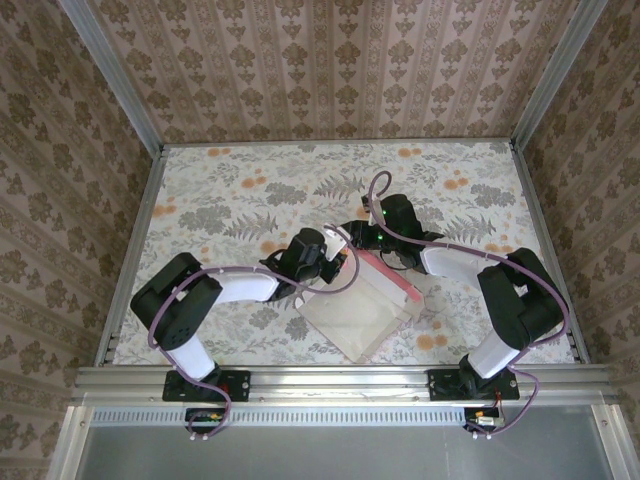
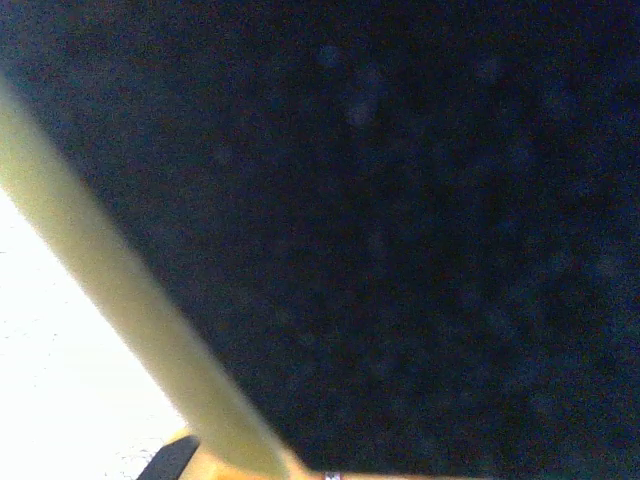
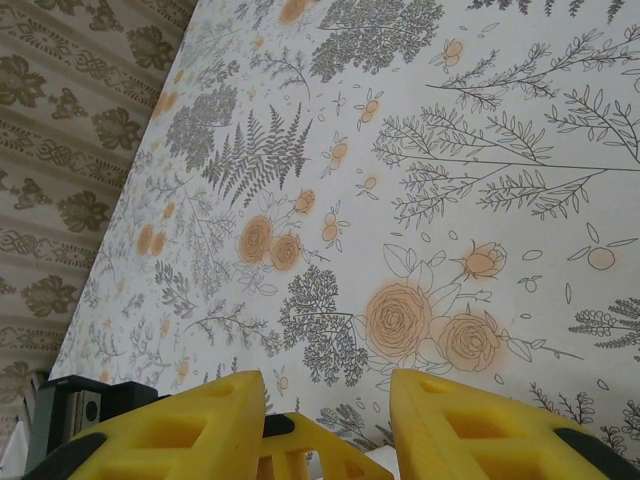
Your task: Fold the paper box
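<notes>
The paper box lies mid-table as a pale whitish panel with a pink edge along its right side. My left gripper is at the box's far left corner, shut on a whitish flap that stands up there. In the left wrist view a dark surface sits right against the lens, with a pale band crossing diagonally. My right gripper hovers just beyond the box's far edge. Its yellow fingers stand apart, and the right gripper has the floral tabletop and a patterned wall behind it.
The floral tabletop is bounded by metal rails at the left and right and patterned walls behind. Another yellow part and a black body sit low in the right wrist view.
</notes>
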